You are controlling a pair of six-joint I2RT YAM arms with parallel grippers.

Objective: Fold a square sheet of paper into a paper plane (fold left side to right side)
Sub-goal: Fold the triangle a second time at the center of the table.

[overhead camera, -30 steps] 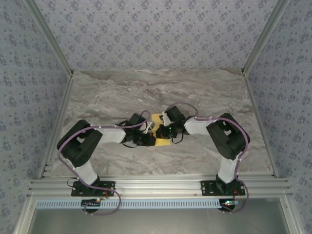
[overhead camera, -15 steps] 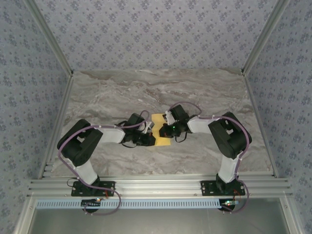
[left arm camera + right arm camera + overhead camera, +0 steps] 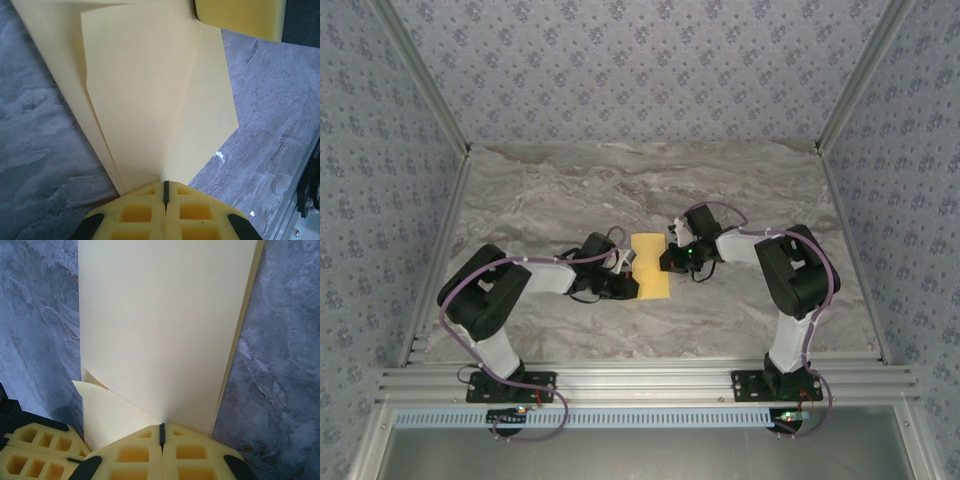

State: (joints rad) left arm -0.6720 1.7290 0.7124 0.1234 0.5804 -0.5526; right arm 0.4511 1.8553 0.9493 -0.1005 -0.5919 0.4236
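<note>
1. The thin, matte yellow square sheet of paper (image 3: 651, 268) lies flat on the grey marbled table (image 3: 550, 190), about mid-table between the two arms. From above it reads as a narrow rectangle rather than a square.
2. The left gripper (image 3: 165, 196) has its yellow latticed pads clenched together, with only a dark seam between them. Its tips are at the paper's near-left edge.
3. The right gripper (image 3: 161, 436) is closed just as tightly and meets the paper at its far-right edge. It cannot be told whether either gripper has a layer nipped between its pads or is merely pressing on the paper.
4. The wrist views show stacked layers. A broad upper panel covers a lower one, whose edge peeks out as a thin strip along one side. Slanted creases and a small triangular flap show at a corner.
5. By the look of it, the left-to-right fold has been laid over with the edges nearly matched, so the named step seems done or close to done.
6. No slim pointed dart is on the table yet. Sharpening the crease, forming the nose and folding the wings all appear to remain.
</note>
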